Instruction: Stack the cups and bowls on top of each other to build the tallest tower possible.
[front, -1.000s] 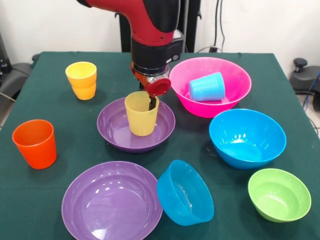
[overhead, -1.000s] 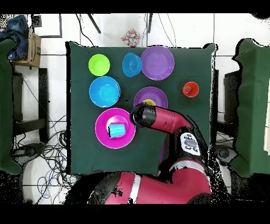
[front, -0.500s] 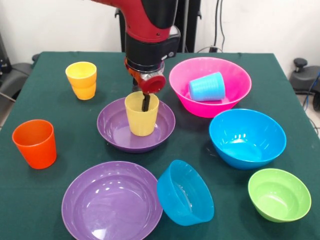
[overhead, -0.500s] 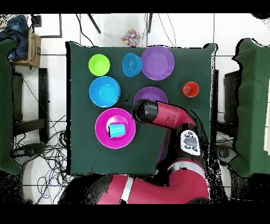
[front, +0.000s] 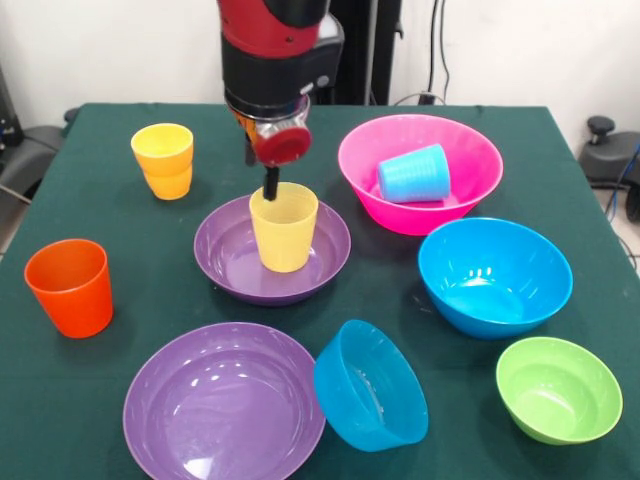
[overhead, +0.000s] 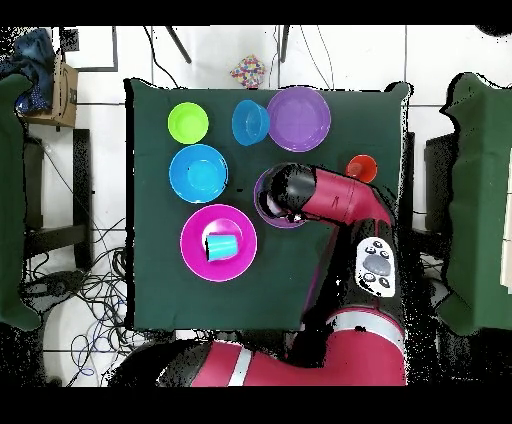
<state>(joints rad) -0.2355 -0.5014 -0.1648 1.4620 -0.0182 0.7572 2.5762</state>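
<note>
Pale yellow ribbed plastic cup (front: 284, 227) stands upright in the purple bowl (front: 232, 262) just below your claw (front: 271, 187), whose grip state you cannot tell.

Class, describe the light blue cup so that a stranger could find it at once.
Find the big pink bowl on the green table. The light blue cup lies on its side in it, the only cup not upright.

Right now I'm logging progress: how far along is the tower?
Barely begun. Done: pale yellow cup upright in purple bowl; two amber cups nested. The gripper hovers above the yellow cup, holding nothing. Left: the light blue cup lying in the pink bowl, and the rest.
</note>
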